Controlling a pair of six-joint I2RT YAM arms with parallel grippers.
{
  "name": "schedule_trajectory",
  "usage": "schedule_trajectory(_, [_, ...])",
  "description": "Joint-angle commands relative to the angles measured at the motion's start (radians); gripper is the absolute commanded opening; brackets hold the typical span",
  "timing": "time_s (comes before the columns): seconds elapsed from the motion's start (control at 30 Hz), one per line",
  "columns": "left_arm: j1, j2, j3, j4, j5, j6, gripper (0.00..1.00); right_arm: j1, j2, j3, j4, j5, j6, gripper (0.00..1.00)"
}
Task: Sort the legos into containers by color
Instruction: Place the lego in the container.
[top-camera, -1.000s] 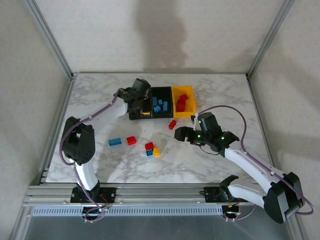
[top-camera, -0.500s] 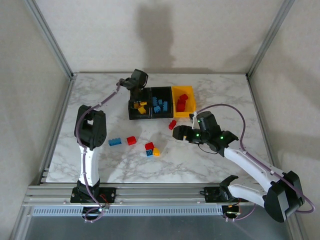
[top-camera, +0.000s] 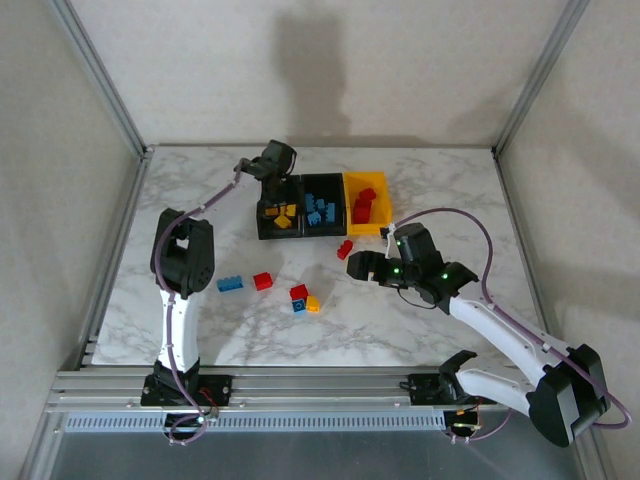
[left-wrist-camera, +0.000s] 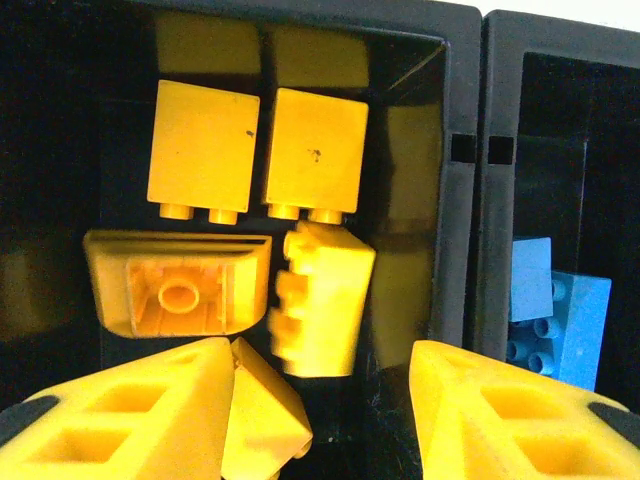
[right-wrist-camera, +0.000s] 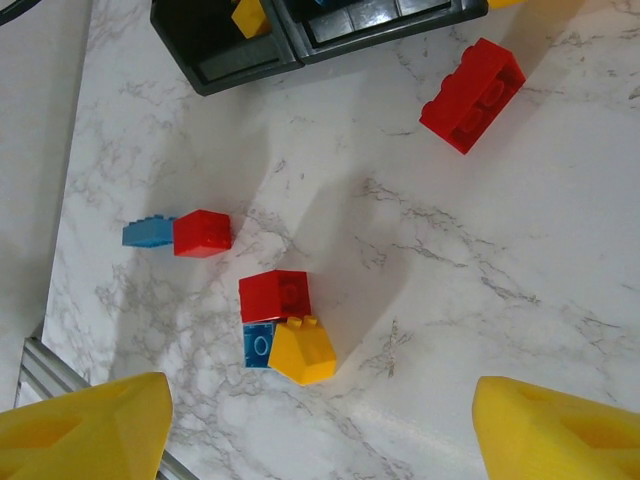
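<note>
The left claw (left-wrist-camera: 318, 372) hangs over the left black bin (left-wrist-camera: 455, 200) with its jaws parted and nothing clamped between them. Just beyond its fingertips a blurred yellow brick (left-wrist-camera: 318, 300) lies in that bin, clear of both fingers. Around it in the same bin are two yellow bricks (left-wrist-camera: 203, 145) side by side at the far wall, an upturned yellow brick (left-wrist-camera: 180, 285) showing its hollow underside, and another yellow piece (left-wrist-camera: 262, 412) partly hidden by the left finger. In the top view this bin (top-camera: 263, 233) is the leftmost of the row.

The middle black bin (top-camera: 322, 234) holds blue bricks (top-camera: 320, 210); the wrist view catches a few of them beyond the dividing wall. The yellow-orange bin (top-camera: 368, 231) at the right end holds red bricks (top-camera: 363, 206).

The right claw (right-wrist-camera: 322, 390) hovers open and empty above the worktop (right-wrist-camera: 500, 250), in front of the bins. A loose red brick (right-wrist-camera: 472, 95) lies near the bin row. Further left a small red brick (right-wrist-camera: 201, 233) lies beside a blue brick (right-wrist-camera: 147, 232). There is also a huddle of three: a red block (right-wrist-camera: 275, 296), a blue block (right-wrist-camera: 257, 345) and a yellow block (right-wrist-camera: 301, 350), all touching.
</note>
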Motion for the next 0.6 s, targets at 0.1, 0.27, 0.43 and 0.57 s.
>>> schedule_trajectory(0.1, [0.001,-0.072,-0.046,0.015,0.033,-0.021,0.53,0.008,-0.015,0.021,-0.032,0.040,-0.020,0.79])
schedule_trajectory(0.27, [-0.011,-0.195,-0.152,0.074,0.068,-0.045,0.53,0.008,0.016,0.045,-0.060,0.100,-0.012,0.79])
schedule_trajectory(0.43, [-0.034,-0.388,-0.364,0.167,0.114,-0.078,0.57,0.013,0.125,0.109,-0.094,0.194,0.000,0.78])
schedule_trajectory(0.57, [-0.059,-0.572,-0.576,0.223,0.134,-0.092,0.56,0.049,0.251,0.184,-0.090,0.276,0.000,0.77])
